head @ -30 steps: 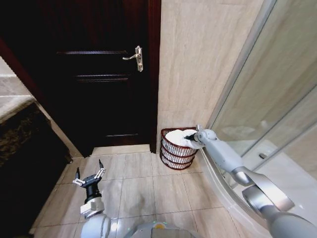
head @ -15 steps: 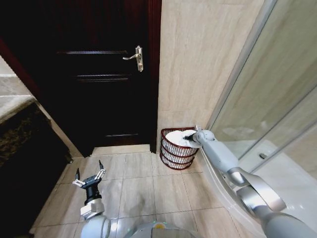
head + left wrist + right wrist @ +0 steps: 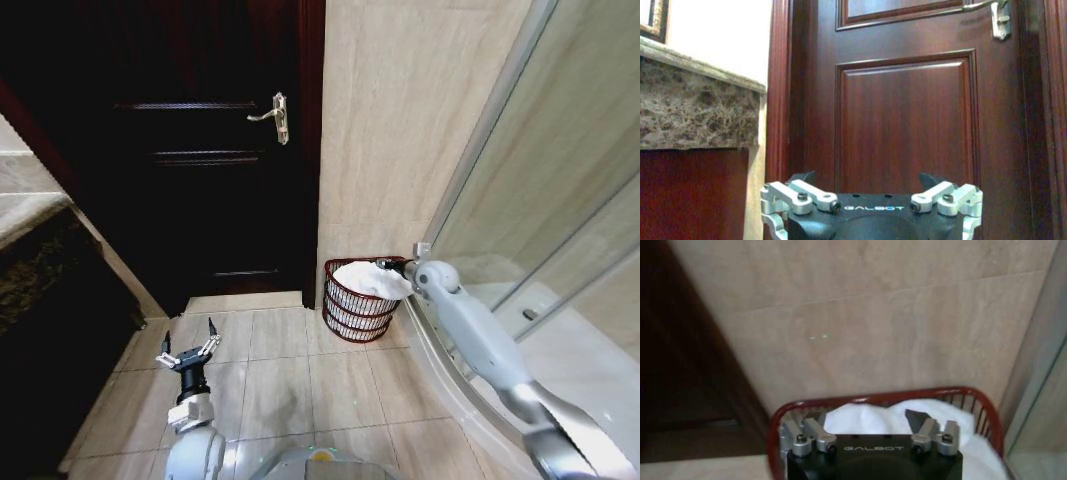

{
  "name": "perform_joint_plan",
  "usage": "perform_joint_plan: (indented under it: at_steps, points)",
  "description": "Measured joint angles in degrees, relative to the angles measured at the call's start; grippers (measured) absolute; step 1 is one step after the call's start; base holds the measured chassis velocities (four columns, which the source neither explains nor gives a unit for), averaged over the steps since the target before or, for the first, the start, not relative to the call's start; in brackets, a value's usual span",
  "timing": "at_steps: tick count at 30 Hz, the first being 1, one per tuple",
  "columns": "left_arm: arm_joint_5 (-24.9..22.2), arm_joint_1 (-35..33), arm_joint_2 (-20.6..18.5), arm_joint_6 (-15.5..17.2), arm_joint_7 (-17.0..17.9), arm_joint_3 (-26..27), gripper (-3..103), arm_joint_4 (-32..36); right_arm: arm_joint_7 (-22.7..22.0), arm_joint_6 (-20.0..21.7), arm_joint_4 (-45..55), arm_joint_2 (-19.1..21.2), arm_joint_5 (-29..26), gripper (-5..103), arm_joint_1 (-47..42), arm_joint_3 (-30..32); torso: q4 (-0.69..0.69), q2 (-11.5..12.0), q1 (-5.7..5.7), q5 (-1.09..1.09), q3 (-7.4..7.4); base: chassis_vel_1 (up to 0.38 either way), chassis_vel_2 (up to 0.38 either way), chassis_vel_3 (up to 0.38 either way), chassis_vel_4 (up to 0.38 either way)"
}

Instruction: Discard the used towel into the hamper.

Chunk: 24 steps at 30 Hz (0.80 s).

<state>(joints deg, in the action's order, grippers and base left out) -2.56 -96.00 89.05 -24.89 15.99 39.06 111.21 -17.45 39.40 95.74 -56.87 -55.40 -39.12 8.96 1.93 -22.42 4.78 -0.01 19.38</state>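
The dark wooden door point(image 3: 200, 150) stands shut well off to my left gripper's far side, and the tiled wall point(image 3: 410, 120) rises straight ahead of my right gripper point(image 3: 865, 426), with the glass shower screen point(image 3: 560, 200) close along my right arm. The hamper point(image 3: 352, 310) sits on the tiled floor point(image 3: 290, 380) against that wall, directly below and just ahead of my right gripper. The white towel point(image 3: 365, 279) lies heaped inside it, mounded above the reddish rim, just under my fingertips.

My right gripper hovers over the hamper with its jaws apart, holding nothing; in the right wrist view the towel shows between and beyond the two fingers. My left gripper point(image 3: 189, 352) hangs low over the floor, well apart from the hamper, fingers spread and empty.

I judge the towel light, soft and limp: it would sag and drape from any pinch, so a raised fold at the top of the mound is the place to grip. The openwork hamper looks light and easy to nudge.
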Motion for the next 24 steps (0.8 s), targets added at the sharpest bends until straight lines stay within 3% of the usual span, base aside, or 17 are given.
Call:
perform_joint_plan:
  at_steps: [2,3,6,7,9,11,17,20,22,24]
  points:
    - [-0.29,0.1,-0.22,-0.08,-0.41,-0.02,100,-0.16,1.24,-4.8,1.98,-0.7,4.23,91,-4.06,-0.24,0.0,0.0,0.0,0.01,0.0,0.0,0.0,0.0,0.0]
    - [-0.29,0.1,-0.22,-0.08,-0.41,-0.02,100,-0.16,1.24,-4.8,1.98,-0.7,4.23,91,-4.06,-0.24,0.0,0.0,0.0,0.01,0.0,0.0,0.0,0.0,0.0]
    - [-1.01,0.37,-0.5,-0.12,-1.1,0.05,100,-0.31,1.51,-16.85,1.87,-3.31,16.21,100,-9.62,-2.29,0.04,0.0,0.0,0.04,0.01,0.0,0.0,0.0,0.0]
    - [-1.01,0.37,-0.5,-0.12,-1.1,0.05,100,-0.31,1.51,-16.85,1.87,-3.31,16.21,100,-9.62,-2.29,0.04,0.0,0.0,0.04,0.01,0.0,0.0,0.0,0.0]
    - [-1.2,0.45,-0.72,-0.16,-1.33,0.17,100,-0.57,3.7,-24.51,1.4,-4.26,24.31,100,-13.18,-2.88,0.03,0.0,0.0,0.0,0.01,0.0,0.0,0.0,0.0]
    - [-1.33,0.38,-1.01,-0.22,-1.44,0.19,100,-0.71,6.47,-30.61,1.43,-4.73,28.82,100,-16.05,-3.11,0.01,0.0,0.0,0.01,0.01,0.0,0.0,0.0,0.0]
    - [-1.82,0.22,-0.98,-0.39,-2.1,0.2,100,-0.7,6.29,-31.89,2.74,-5.52,29.84,100,-18.2,-2.93,0.01,0.0,0.0,0.01,0.01,0.0,0.0,0.0,0.0]
    - [-2.32,0.26,-1.13,-0.43,-2.24,0.21,100,-0.69,2.72,-29.27,3.92,-5.71,29.89,100,-18.76,-2.19,0.03,0.0,0.0,0.0,0.01,0.0,0.0,0.0,0.0]
    - [-2.73,0.36,-1.71,-0.44,-2.4,0.37,100,-1.09,-4.15,-25.02,6.81,-6.11,29.19,100,-20.8,0.11,0.01,0.0,0.01,0.01,0.01,0.0,0.0,0.0,0.0]
    - [-2.75,0.36,-2.02,-0.41,-2.43,0.43,100,-1.36,-5.29,-24.41,7.53,-6.31,28.93,100,-21.64,1.22,0.02,0.0,0.01,-0.01,0.01,0.0,0.0,0.0,0.0]
